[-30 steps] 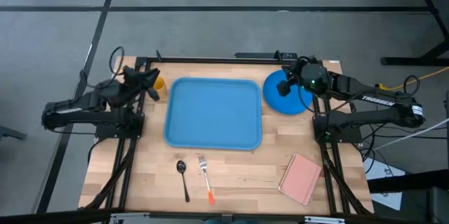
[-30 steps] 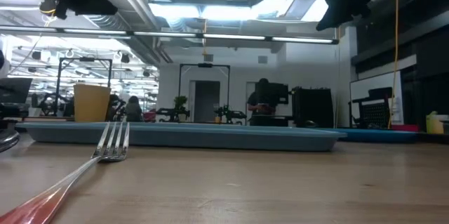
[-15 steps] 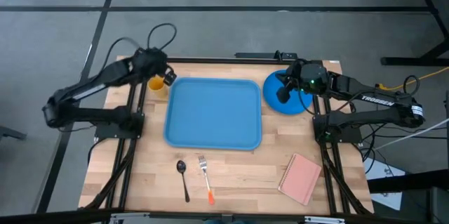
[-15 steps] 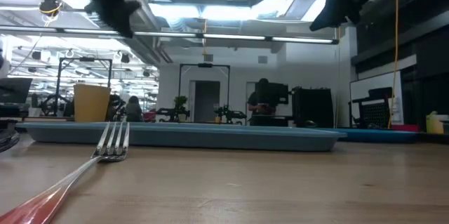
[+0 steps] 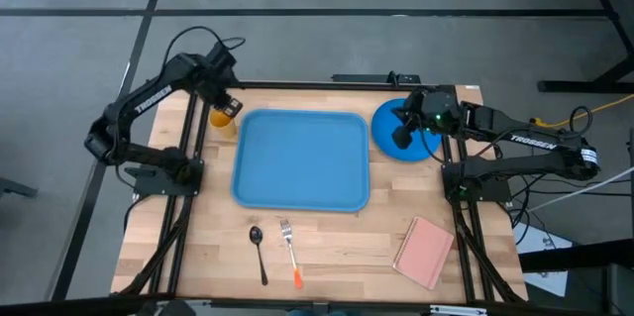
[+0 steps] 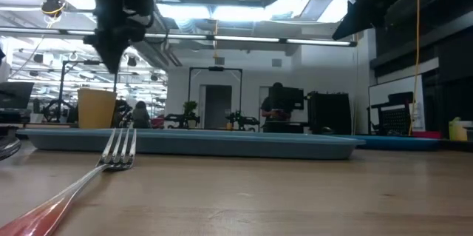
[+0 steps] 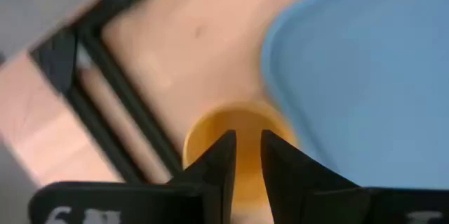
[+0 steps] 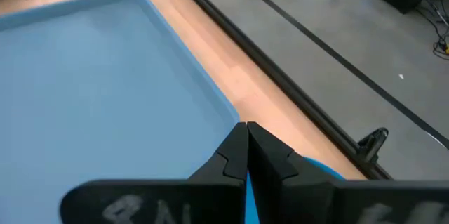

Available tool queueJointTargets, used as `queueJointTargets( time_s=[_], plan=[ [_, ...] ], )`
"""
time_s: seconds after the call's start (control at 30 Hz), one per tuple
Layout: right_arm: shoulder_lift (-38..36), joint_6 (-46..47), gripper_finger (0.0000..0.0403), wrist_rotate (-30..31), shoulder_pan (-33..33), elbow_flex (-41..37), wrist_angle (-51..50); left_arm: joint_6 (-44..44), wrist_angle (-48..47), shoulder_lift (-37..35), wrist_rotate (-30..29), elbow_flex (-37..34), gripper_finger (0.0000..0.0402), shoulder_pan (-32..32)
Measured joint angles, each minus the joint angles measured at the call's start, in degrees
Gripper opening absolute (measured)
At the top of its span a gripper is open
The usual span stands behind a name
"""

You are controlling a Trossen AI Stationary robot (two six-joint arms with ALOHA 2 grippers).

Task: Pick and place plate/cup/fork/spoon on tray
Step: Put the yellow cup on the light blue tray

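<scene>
Two dark arms reach over the wooden worktop [image 5: 337,242], one from each side. The left tool [image 5: 229,107] hangs above the small yellow-orange round cup [image 5: 220,118], which stands near the far left corner of the worktop, just beside the left rim of the large light blue rectangular plastic tray [image 5: 301,158]. In the left wrist view its two dark fingers [image 7: 222,162] stand a narrow gap apart, the cup's rim showing behind them and nothing held between them. The right tool [image 5: 401,136] is above the flat round deep blue plate [image 5: 406,130], which lies near the far right corner of the worktop, just beside the tray's right rim; in the right wrist view its fingers [image 8: 233,155] are pressed together and grip nothing. The tray lies across the middle of the worktop, toward the far edge, with nothing on it. Near the front edge, the small dark spoon with a shiny metal bowl and black handle [image 5: 259,253] and the thin fork with silver tines and an orange handle tip [image 5: 290,252] lie side by side, apart from each other, the spoon to the left. A pink rectangular book [image 5: 425,251] lies toward the front right corner, turned at an angle to the worktop's edges.
</scene>
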Motion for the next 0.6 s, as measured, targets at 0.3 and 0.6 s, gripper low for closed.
queueJointTargets(
  time_s=[0.3, 0.6],
  plan=[
    [0.0, 0.1, 0.001, 0.0, 0.0, 0.0, -2.7, -3.3, -5.9, 0.1, 1.6, -0.7, 0.0109, -2.2],
    [0.0, 0.1, 0.001, 0.0, 0.0, 0.0, -4.6, -3.9, -2.1, 0.1, -1.0, -3.8, 0.0114, -9.8]
  ],
)
